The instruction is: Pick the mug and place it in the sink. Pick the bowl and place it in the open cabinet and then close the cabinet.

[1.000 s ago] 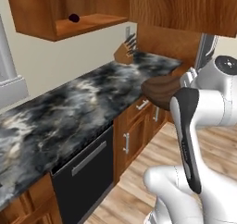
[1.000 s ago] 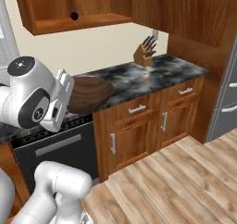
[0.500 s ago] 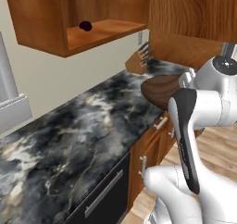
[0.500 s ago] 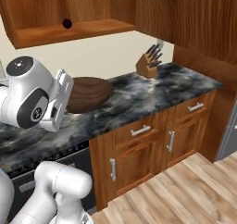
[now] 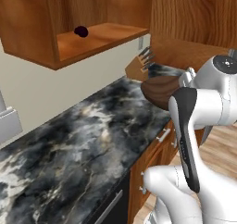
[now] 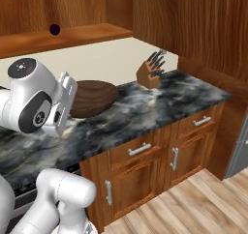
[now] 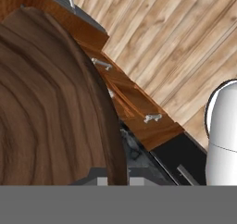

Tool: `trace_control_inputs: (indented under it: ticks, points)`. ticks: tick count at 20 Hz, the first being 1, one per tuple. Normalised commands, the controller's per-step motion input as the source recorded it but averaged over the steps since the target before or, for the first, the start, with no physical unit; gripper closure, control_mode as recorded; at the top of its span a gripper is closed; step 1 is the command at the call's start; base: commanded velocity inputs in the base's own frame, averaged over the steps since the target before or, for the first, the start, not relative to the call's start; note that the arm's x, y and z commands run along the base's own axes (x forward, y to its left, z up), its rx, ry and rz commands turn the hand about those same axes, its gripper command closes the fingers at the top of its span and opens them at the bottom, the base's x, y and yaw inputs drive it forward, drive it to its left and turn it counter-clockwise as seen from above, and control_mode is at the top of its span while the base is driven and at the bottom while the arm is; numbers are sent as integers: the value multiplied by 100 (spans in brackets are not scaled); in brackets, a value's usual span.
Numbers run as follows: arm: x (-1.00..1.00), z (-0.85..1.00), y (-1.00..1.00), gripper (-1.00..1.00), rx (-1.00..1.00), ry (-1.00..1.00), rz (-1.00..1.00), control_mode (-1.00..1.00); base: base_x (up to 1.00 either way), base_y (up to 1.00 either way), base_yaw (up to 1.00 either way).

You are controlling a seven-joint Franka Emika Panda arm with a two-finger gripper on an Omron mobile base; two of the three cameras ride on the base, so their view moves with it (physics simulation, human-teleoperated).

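My pincer (image 7: 115,181) grips the wide dark-brown wooden bowl (image 6: 92,97) by its rim, above the black marble counter (image 5: 78,144) near its front edge.

bowl (image 6: 94,97): dark brown wood, curved grain bands. cabinet (image 5: 88,40): reddish-brown wood, orange-toned shelf. small round object (image 5: 81,31) on the shelf: dark purple. tabletop (image 5: 78,144): black marble, white-grey veining. knife block (image 6: 147,76): tan wood, dark handles. lower cabinets (image 6: 160,160): reddish-brown, silver handles. floor (image 6: 193,204): light wood planks. wall (image 6: 101,59): beige.
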Motion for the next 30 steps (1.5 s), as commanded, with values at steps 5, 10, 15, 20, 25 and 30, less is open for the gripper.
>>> trace_control_inputs:
  ticks: [5, 10, 15, 20, 25, 30]
  points:
    - [0, 0, 0, 100, 0, 0, 0, 100, 27, -2, -1]
    - [0, 0, 0, 100, 0, 0, 0, 100, 18, -6, 0]
    - [0, 0, 0, 100, 0, 0, 0, 100, 3, -1, -9]
    - [0, 0, 0, 100, 0, 0, 0, 100, 13, -3, -17]
    - [0, 0, 0, 100, 0, 0, 0, 100, 20, 0, -16]
    - [0, 0, 0, 100, 0, 0, 0, 100, 17, -1, -13]
